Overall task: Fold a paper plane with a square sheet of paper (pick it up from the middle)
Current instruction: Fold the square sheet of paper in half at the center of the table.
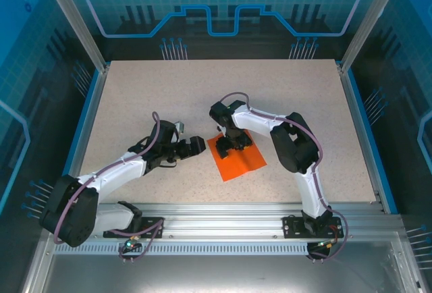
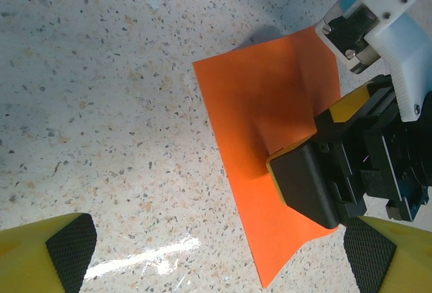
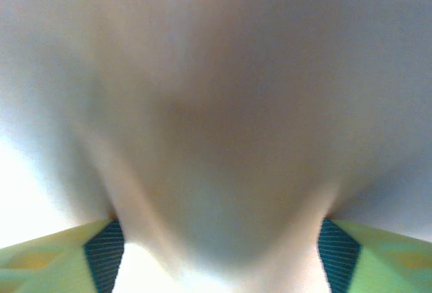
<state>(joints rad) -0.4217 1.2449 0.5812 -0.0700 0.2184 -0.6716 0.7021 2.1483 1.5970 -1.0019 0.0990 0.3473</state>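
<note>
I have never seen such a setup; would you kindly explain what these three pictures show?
These are two white robot arms at a speckled beige table. One picture looks down from above; the other two come from cameras on each wrist. A thin bright orange square sheet of paper lies on the table. The right gripper presses on its middle, fingers apart, and the paper puckers there. The left gripper hangs open beside the sheet, holding nothing. The right wrist picture is too blurred to read.

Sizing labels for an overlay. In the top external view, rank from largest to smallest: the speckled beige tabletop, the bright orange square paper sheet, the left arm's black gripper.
1. speckled beige tabletop, by far
2. bright orange paper sheet
3. left gripper, clearly smaller than the sheet
</note>
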